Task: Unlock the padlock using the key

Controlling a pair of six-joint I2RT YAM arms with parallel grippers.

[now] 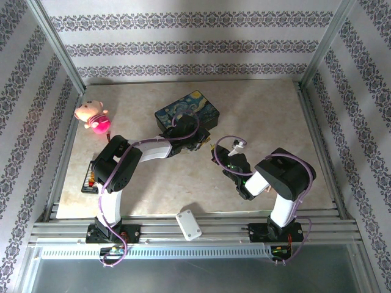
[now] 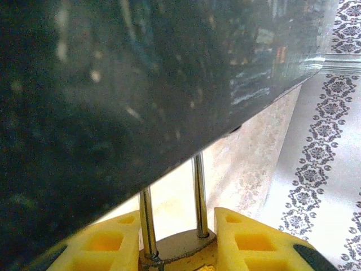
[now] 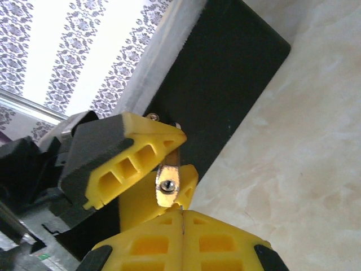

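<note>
Left gripper (image 2: 177, 230) clamps padlock (image 2: 183, 251) | right gripper (image 3: 181, 217) pinches key (image 3: 167, 186) | we risk key skewing in grip if misaligned.

Nothing written, no brand, number or sign could be read: the padlock (image 2: 183, 249) showed no legible stamp, the dark blue tin (image 1: 198, 104) only a painting.

The dark blue tin (image 2: 141, 84) stands just beside the padlock (image 2: 179, 247), closing its far side; the left gripper (image 2: 177, 226) and right gripper (image 3: 182, 217) crowd each other there. Bare table (image 1: 275, 116) right of the tin lies open, the pink toy (image 1: 93, 116) well apart
</note>
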